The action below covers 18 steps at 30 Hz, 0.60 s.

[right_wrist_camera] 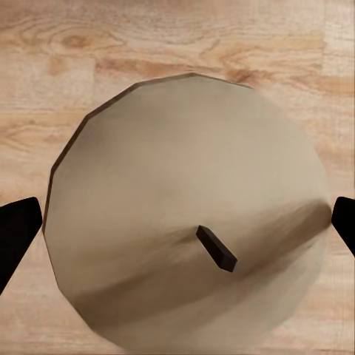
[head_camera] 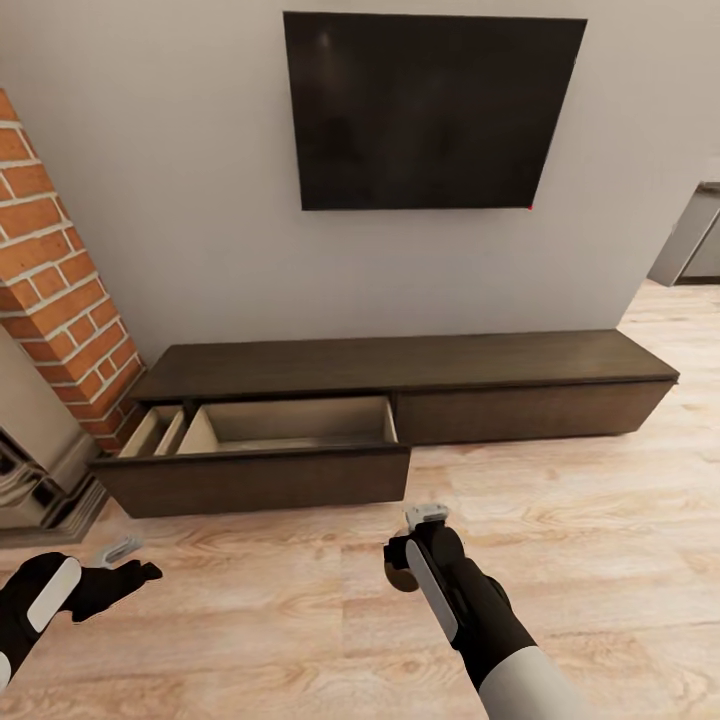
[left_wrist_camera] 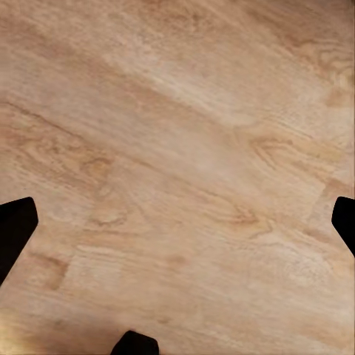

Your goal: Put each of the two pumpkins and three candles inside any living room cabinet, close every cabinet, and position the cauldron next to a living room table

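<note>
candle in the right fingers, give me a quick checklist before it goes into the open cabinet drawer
1. Candle sits between the right gripper fingers: ok, seen wick-end on in the right wrist view.
2. Firm hold on the candle: cannot tell, contact is not visible.
3. Cabinet drawer pulled open: ok.
4. Room in the drawer: ok, its visible beige floor is bare.
5. Left gripper free: ok, open over the wooden floor.
6. Right-hand cabinet front shut: ok.

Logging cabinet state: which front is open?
The left drawer of the cabinet is pulled out, its beige inside showing; the right front sits flush, closed.
</note>
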Tool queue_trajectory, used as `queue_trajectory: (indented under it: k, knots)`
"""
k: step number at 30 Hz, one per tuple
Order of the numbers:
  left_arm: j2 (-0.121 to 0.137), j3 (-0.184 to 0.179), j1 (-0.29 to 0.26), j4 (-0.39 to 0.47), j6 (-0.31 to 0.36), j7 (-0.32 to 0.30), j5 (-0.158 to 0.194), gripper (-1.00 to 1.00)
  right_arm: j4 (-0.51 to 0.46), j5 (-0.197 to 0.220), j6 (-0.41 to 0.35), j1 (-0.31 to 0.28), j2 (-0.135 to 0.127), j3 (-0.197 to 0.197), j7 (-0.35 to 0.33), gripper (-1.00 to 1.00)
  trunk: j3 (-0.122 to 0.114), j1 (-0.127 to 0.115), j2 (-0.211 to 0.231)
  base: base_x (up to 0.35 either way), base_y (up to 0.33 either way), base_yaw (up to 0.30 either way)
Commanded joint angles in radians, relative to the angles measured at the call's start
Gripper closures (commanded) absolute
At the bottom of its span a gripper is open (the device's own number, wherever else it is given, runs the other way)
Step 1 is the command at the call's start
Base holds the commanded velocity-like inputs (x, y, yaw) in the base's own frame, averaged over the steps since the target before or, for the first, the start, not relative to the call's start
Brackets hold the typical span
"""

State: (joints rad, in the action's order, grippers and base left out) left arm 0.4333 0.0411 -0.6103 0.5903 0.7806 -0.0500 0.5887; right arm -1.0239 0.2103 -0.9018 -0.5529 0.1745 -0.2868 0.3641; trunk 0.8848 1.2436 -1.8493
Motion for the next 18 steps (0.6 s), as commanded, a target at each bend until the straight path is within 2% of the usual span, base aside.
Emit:
queue_trajectory:
  k: [1, 8, 12, 18]
  knots:
    - [0.000, 0.004, 0.000, 0.000, 0.005, -0.005, -0.004, -1.00, -0.001, 0.009, -0.003, -0.001, 0.000, -0.002, 0.011, 1.00, 0.001, 0.000, 0.000, 0.206, 0.281, -0.005]
    - [-0.001, 0.005, 0.000, 0.000, 0.005, -0.005, -0.004, -1.00, -0.001, 0.009, -0.002, -0.001, 0.000, -0.002, 0.011, 1.00, 0.001, 0.000, 0.000, 0.194, 0.245, -0.001]
    - [-0.001, 0.005, 0.000, 0.004, 0.008, -0.005, -0.004, -1.00, -0.002, 0.009, -0.002, -0.001, 0.000, -0.002, 0.011, 1.00, 0.001, 0.000, 0.000, 0.049, 0.056, 0.000]
    - [0.001, 0.005, 0.000, 0.017, 0.015, -0.004, -0.005, -1.00, -0.013, 0.009, 0.016, -0.001, 0.000, 0.000, 0.012, 1.00, -0.018, -0.023, 0.042, 0.004, 0.005, 0.000]
